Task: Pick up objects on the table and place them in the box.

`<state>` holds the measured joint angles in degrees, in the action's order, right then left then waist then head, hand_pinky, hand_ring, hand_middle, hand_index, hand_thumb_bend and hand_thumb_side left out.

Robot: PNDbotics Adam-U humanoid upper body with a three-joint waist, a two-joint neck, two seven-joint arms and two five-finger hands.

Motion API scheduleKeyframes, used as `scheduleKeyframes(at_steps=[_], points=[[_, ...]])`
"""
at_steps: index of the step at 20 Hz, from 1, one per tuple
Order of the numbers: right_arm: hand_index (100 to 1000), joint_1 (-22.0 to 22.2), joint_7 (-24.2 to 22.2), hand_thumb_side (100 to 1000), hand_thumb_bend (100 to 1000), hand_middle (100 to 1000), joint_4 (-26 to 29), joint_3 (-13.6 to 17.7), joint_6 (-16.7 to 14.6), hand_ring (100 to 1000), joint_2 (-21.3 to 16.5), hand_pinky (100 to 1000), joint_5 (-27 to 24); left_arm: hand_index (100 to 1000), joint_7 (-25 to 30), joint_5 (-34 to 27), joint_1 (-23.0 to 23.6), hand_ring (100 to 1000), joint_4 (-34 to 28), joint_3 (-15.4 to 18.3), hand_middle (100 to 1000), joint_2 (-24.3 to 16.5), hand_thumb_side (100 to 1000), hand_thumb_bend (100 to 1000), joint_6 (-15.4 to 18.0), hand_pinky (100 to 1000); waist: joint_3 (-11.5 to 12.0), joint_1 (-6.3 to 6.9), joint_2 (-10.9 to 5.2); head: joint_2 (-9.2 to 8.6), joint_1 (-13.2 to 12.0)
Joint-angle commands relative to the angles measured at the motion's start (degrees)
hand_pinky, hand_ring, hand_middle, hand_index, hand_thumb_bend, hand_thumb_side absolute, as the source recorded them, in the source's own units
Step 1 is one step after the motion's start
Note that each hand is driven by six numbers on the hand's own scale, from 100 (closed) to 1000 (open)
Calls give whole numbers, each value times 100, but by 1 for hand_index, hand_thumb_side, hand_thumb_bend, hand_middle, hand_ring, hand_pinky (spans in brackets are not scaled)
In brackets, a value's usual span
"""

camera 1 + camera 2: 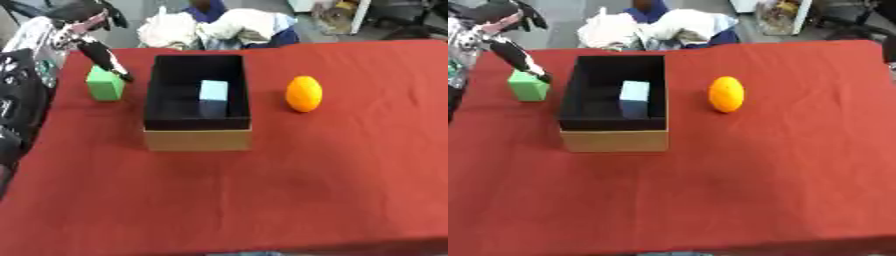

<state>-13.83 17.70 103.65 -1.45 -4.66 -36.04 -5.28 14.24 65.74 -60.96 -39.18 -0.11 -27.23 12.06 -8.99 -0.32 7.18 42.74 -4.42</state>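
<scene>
A green block [105,84] sits on the red table [262,190], just left of the box [198,139]. The box is cardboard outside and black inside, and a light blue block [213,95] stands within it. An orange [304,93] lies to the right of the box. My left hand [102,53] reaches in from the upper left, open. Its straight fingertips [123,76] come down at the green block's upper right corner, between the block and the box wall. A bit of my right hand shows at the right edge of the right eye's view.
My left arm [22,95] runs dark along the left edge of the table. A heap of white and blue cloth [223,27] lies beyond the far table edge. Red cloth stretches bare in front of the box.
</scene>
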Motion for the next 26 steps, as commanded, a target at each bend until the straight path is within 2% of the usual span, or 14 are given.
scheduleKeyframes(at_steps=[1, 6, 15, 26], points=[[857, -97, -35, 584, 386, 739, 16, 28, -17, 750, -96, 614, -48, 758, -179, 274, -163, 689, 165, 161, 694, -64, 299, 953, -93, 704, -30, -17, -55, -62, -20], [857, -114, -45, 586, 383, 738, 2, 22, -24, 748, -80, 614, -57, 743, -344, 428, -150, 675, 429, 324, 677, -118, 280, 926, -271, 703, -90, -8, -23, -85, -16], [858, -117, -48, 591, 376, 738, -28, 18, -45, 748, -41, 614, -69, 709, -640, 410, -77, 631, 666, 476, 628, -225, 258, 805, -619, 677, -97, -5, 24, -105, -2], [859, -108, -46, 593, 371, 738, -61, 28, -63, 748, -16, 614, -73, 704, -355, 484, -65, 626, 832, 489, 619, -363, 232, 762, -707, 676, -130, 1, 69, -114, 1]])
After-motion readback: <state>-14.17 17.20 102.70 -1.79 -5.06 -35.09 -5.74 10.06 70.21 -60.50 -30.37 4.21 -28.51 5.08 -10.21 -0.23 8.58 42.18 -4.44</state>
